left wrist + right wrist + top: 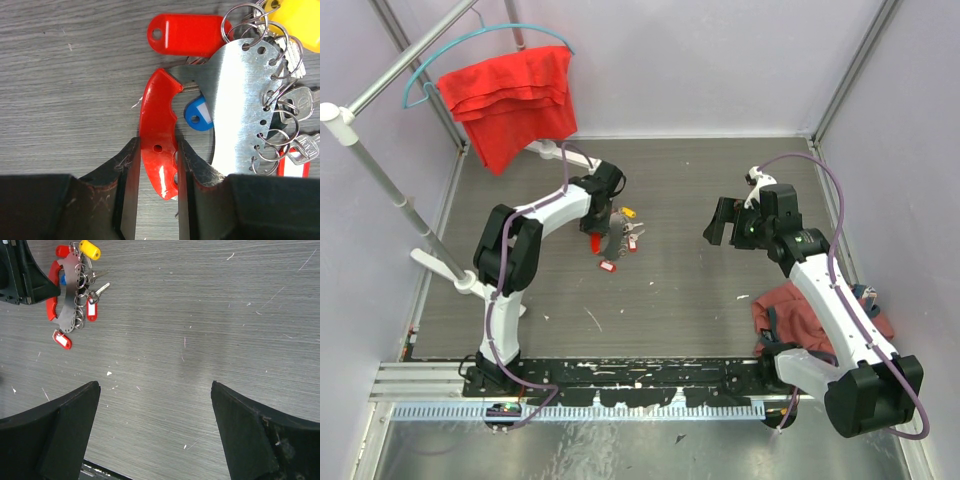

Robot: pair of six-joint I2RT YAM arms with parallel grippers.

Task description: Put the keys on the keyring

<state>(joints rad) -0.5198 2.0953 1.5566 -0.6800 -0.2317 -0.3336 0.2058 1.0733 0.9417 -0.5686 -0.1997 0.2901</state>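
Note:
The keyring is a curved silver metal plate with a red plastic handle and a row of holes carrying split rings. Silver keys hang from the rings with red, yellow and blue tags. It lies on the table left of centre and shows in the right wrist view. My left gripper is shut on the red handle. My right gripper is open and empty, above bare table to the right of the bunch.
A red cloth hangs on a blue hanger from a white rack at the back left. A dark red cloth lies under my right arm. Purple walls enclose the table.

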